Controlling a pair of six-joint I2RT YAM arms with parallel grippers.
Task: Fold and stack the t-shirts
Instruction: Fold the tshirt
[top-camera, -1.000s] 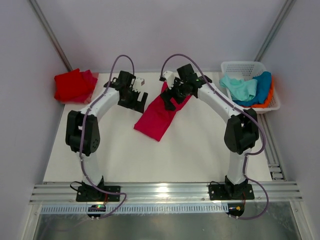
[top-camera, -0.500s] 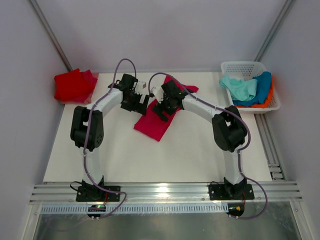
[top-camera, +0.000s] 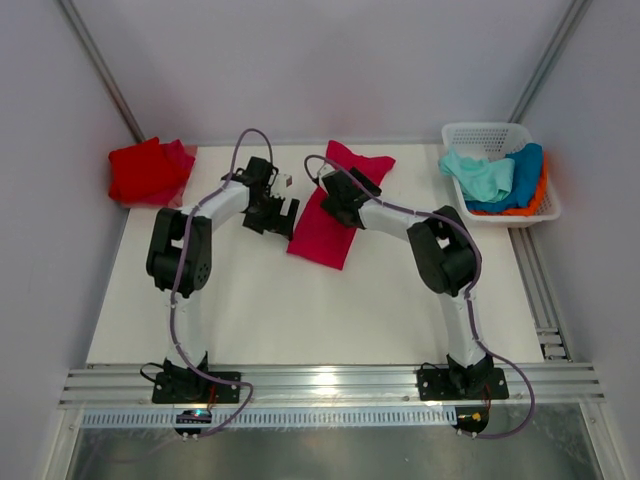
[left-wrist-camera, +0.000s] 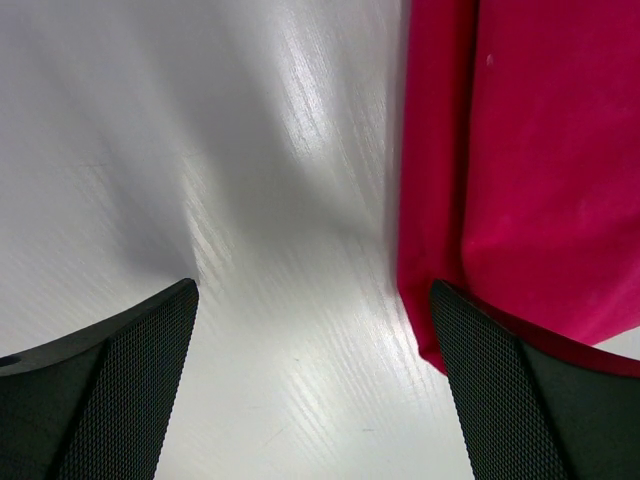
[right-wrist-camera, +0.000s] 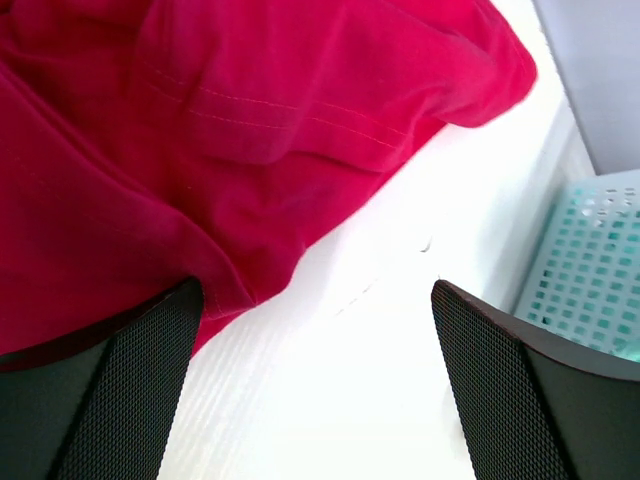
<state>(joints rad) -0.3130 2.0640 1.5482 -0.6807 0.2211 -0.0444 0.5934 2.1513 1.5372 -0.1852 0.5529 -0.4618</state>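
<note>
A crimson-pink t-shirt (top-camera: 325, 235) lies folded into a long strip at the back middle of the white table (top-camera: 300, 310), running from the back edge toward me. My left gripper (top-camera: 278, 215) is open just off the strip's left edge; in the left wrist view (left-wrist-camera: 315, 380) bare table lies between its fingers, and the right finger (left-wrist-camera: 530, 400) overlaps the t-shirt's (left-wrist-camera: 530, 170) corner. My right gripper (top-camera: 340, 205) is open low over the strip's middle; in its wrist view (right-wrist-camera: 315, 370) the left finger (right-wrist-camera: 120, 390) sits on the t-shirt's (right-wrist-camera: 200, 130) hem. A folded red t-shirt (top-camera: 148, 170) rests at the back left.
A white lattice basket (top-camera: 487, 129) at the back right corner holds crumpled mint-green (top-camera: 480, 175), blue (top-camera: 522, 170) and orange (top-camera: 541, 196) t-shirts. The basket's wall (right-wrist-camera: 590, 270) shows at the right of the right wrist view. Grey walls close in the table on three sides.
The left gripper has lowered, and the right gripper has lowered. The right gripper tilted over the crimson-pink strip, uncovering its far end. The strip's near end swung right, so it lies straighter.
</note>
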